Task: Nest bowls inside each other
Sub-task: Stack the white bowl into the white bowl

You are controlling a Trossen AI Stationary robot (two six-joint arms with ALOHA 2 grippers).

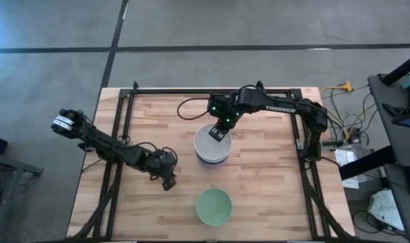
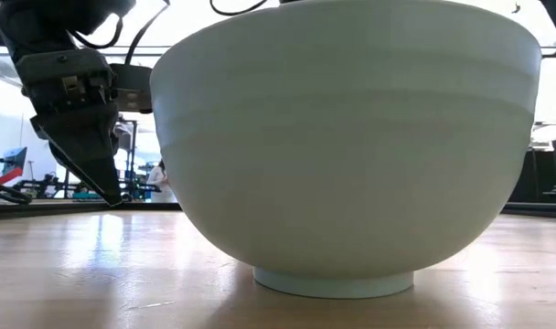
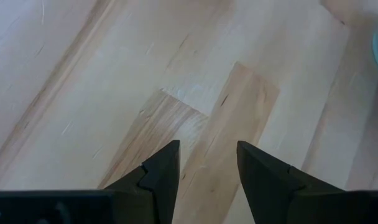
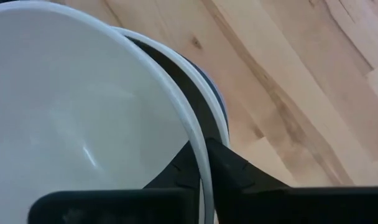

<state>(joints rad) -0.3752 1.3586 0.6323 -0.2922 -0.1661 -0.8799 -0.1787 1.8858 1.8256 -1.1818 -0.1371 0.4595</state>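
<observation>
While the right hand (image 1: 219, 133) pinches the top white bowl's (image 1: 209, 140) rim, the stack (image 1: 211, 158) could be dragged off-centre.
On the worktop (image 1: 272, 182) the nested stack sits mid-board, the mint green bowl (image 1: 213, 206) apart near the front edge; a release before the white bowl seats could leave it tilted, or lifting with fingers (image 4: 232, 168) clamped could tug it out. The left hand (image 1: 168, 181) hangs open, low beside the stack; a careless swing might knock either.

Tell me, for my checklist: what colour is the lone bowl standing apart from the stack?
Mint green, clearest in the high view.
</observation>
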